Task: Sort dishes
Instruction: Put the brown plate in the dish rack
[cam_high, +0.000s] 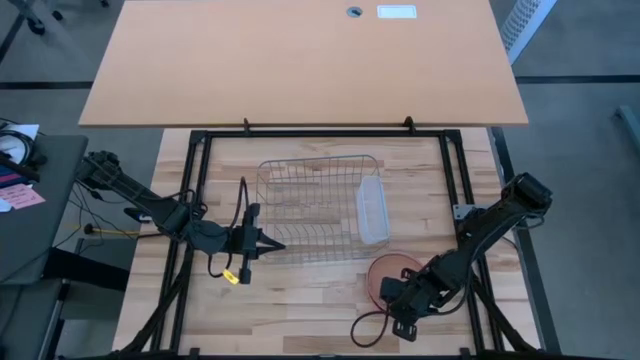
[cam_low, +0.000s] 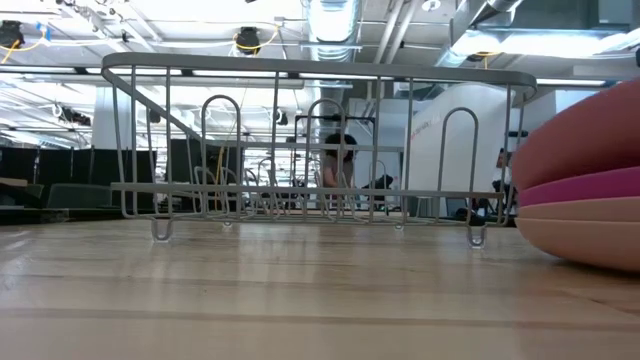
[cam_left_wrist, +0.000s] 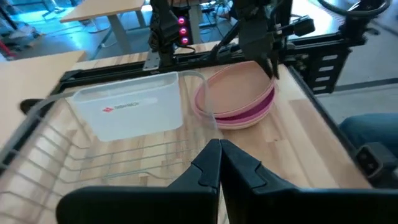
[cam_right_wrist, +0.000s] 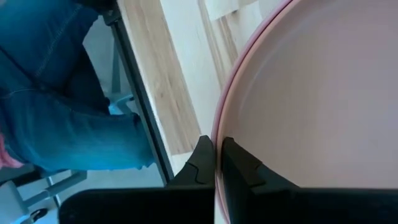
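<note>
A stack of dishes (cam_high: 388, 272) lies on the table by the wire rack's near right corner: a salmon-pink plate (cam_left_wrist: 239, 84) on top, a magenta plate (cam_low: 590, 188) under it and a pale one (cam_low: 590, 235) at the bottom. My right gripper (cam_high: 403, 290) is shut on the top plate at the stack's near right side. My left gripper (cam_high: 272, 246) is shut on nothing and hangs at the rack's near left side, pointing toward the tub (cam_left_wrist: 134, 112) and the plates. My right gripper pinches the top plate's rim (cam_right_wrist: 217, 134) between its two fingers, one on the plate's upper face and one outside the rim. The fingers slant down from the table's near right side. The held side (cam_left_wrist: 268, 73) is tilted up; the opposite side (cam_left_wrist: 202, 102) rests on the stack.
The wire rack (cam_high: 318, 205) stands mid-table with the translucent tub (cam_high: 372, 210) at its right end. A black frame (cam_high: 450, 180) runs round the work area. A person in jeans (cam_right_wrist: 56, 106) sits beyond the table's near edge. Bare wood lies in front of the rack.
</note>
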